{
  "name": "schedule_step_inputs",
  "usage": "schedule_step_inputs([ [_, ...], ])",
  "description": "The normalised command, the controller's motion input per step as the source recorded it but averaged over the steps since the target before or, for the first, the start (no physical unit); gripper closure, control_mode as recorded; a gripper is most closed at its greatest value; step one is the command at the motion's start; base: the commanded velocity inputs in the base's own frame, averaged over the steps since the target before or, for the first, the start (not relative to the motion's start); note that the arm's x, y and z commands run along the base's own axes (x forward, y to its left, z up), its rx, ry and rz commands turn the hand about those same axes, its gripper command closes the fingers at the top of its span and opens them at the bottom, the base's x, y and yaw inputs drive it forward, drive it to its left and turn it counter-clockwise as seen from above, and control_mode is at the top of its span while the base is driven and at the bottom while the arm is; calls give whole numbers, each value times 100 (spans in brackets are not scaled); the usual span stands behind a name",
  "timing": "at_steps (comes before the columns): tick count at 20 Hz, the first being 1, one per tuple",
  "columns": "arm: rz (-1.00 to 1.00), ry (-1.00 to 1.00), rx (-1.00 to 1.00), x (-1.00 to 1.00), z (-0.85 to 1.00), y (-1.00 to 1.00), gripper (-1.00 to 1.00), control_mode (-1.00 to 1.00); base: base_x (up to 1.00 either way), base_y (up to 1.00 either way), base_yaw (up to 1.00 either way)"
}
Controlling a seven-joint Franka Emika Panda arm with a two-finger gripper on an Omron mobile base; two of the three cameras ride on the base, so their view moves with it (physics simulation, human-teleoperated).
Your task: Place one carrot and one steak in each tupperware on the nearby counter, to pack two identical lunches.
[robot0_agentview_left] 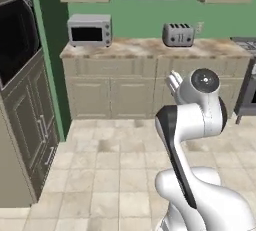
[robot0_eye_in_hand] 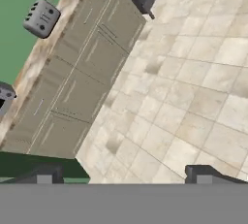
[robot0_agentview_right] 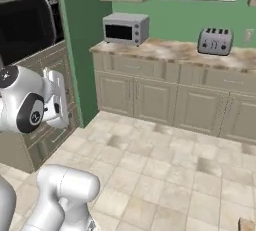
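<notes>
Jaws [robot0_eye_in_hand: 125, 174] wide and empty, aimed at bare floor tile; no carrot, steak or tupperware near them, just a counter [robot0_agentview_left: 150, 49] at 10 o'clock with microwave [robot0_agentview_left: 89, 30] and toaster [robot0_agentview_left: 178, 34], well apart.

- A beige marbled counter [robot0_agentview_right: 175, 51] ran along the green wall over cream cabinets [robot0_agentview_right: 165, 97].
- A silver toaster oven [robot0_agentview_right: 125, 29] stood at its left end, a toaster [robot0_agentview_right: 215, 41] well apart to the right.
- The white arm [robot0_agentview_right: 30, 105] rose at lower left above the tiled floor [robot0_agentview_right: 160, 175].
</notes>
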Motion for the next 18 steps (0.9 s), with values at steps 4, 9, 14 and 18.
schedule_step_inputs([
  [4,0,0,0,0,0,0,-100,100,-51,-4,85],
  [9,0,0,0,0,0,0,-100,100,-52,-4,84],
  [14,0,0,0,0,0,0,-100,100,-65,-10,78],
  [18,0,0,0,0,0,0,-100,100,-87,-23,71],
])
